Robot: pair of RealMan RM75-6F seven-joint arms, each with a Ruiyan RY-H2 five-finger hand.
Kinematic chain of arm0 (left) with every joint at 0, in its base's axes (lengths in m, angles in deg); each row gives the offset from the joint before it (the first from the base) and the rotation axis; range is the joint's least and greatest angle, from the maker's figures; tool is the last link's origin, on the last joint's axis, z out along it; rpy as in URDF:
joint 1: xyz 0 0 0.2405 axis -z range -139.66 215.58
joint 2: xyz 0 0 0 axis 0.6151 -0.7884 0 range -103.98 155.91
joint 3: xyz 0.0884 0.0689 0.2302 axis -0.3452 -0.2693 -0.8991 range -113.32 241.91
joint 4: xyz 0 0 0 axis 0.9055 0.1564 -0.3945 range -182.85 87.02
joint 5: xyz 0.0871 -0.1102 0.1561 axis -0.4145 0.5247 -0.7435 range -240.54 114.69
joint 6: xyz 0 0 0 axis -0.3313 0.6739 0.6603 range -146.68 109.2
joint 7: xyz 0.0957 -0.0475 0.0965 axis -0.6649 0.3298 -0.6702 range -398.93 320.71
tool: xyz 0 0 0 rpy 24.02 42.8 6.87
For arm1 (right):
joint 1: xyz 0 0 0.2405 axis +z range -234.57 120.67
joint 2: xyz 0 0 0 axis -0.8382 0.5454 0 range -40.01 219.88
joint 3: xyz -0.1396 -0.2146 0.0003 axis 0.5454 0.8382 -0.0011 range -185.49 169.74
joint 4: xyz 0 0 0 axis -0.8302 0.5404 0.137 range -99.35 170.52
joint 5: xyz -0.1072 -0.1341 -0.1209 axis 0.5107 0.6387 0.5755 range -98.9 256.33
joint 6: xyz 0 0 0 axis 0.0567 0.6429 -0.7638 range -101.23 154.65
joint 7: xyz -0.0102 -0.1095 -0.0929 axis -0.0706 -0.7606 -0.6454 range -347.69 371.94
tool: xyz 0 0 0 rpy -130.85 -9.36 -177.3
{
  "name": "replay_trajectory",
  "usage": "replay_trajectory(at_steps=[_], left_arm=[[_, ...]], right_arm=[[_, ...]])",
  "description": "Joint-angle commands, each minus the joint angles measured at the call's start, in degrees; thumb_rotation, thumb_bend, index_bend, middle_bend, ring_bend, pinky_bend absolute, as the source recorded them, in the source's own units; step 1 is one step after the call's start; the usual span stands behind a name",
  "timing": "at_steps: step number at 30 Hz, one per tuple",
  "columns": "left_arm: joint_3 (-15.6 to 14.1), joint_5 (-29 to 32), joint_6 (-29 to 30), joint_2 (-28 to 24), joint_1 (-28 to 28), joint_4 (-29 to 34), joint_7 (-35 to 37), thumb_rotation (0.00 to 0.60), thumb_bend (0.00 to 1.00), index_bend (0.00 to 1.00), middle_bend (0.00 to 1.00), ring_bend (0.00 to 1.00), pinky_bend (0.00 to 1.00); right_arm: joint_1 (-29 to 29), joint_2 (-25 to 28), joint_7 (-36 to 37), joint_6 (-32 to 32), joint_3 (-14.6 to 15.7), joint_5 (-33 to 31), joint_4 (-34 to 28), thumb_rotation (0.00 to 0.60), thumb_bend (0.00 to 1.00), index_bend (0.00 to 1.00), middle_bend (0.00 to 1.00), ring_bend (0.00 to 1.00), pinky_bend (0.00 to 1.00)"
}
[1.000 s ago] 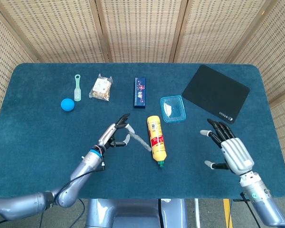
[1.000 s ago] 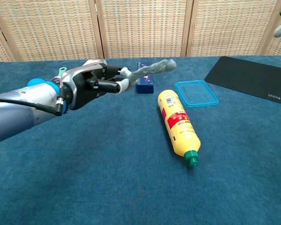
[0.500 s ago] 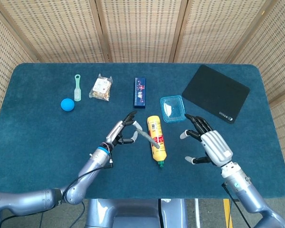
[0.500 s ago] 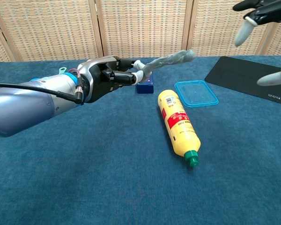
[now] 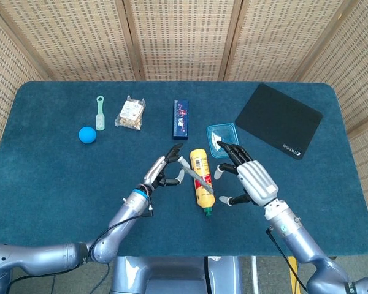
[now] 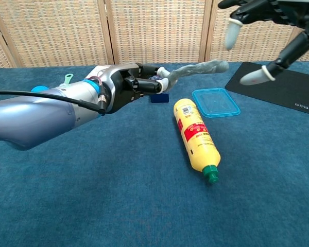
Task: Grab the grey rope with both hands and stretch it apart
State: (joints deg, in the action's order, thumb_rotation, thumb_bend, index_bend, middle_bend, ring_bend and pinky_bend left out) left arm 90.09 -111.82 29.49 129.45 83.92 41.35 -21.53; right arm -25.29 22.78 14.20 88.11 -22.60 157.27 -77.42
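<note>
My left hand pinches one end of the grey rope and holds it in the air above the table. The rope sticks out stiffly to the right, over the yellow bottle. My right hand hovers open with fingers spread, just right of the rope's free end. It does not touch the rope.
The yellow bottle with a green cap lies below the rope. A clear blue lid sits behind it, a black mouse pad at the back right. A blue box, snack bag, green spoon and blue ball lie at the back left.
My left hand has carried the rope up and to the right. My right hand has moved left from the table's right side toward the rope's free end.
</note>
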Motion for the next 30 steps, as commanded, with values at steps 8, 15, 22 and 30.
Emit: replay_trajectory(at_steps=[8, 15, 22, 30], left_arm=[[0.58, 1.39, -0.42, 1.61, 1.59, -0.98, -0.68, 0.600, 0.58, 0.78, 0.00, 0.00, 0.00], [0.64, 1.97, -0.88, 1.85, 1.98, -1.50, -0.78, 0.600, 0.58, 0.78, 0.00, 0.00, 0.00], [0.59, 1.65, -0.92, 1.57, 1.80, -1.32, -0.54, 0.600, 0.58, 0.78, 0.00, 0.00, 0.00], [0.45, 1.42, -0.94, 1.06, 1.44, -1.02, -0.22, 0.600, 0.58, 0.78, 0.00, 0.00, 0.00]], right_arm=[[3.49, -3.98, -5.92, -0.52, -1.24, -4.97, -0.44, 0.600, 0.27, 0.54, 0.00, 0.00, 0.00], [4.43, -4.59, -7.38, -0.21, -1.43, -6.59, -0.30, 0.600, 0.30, 0.55, 0.01, 0.00, 0.00], [4.44, -4.47, -7.82, 0.59, -1.24, -6.94, 0.11, 0.600, 0.36, 0.56, 0.02, 0.00, 0.00], [4.21, -3.75, -7.27, 0.91, -0.43, -6.11, 0.12, 0.600, 0.40, 0.57, 0.03, 0.00, 0.00]])
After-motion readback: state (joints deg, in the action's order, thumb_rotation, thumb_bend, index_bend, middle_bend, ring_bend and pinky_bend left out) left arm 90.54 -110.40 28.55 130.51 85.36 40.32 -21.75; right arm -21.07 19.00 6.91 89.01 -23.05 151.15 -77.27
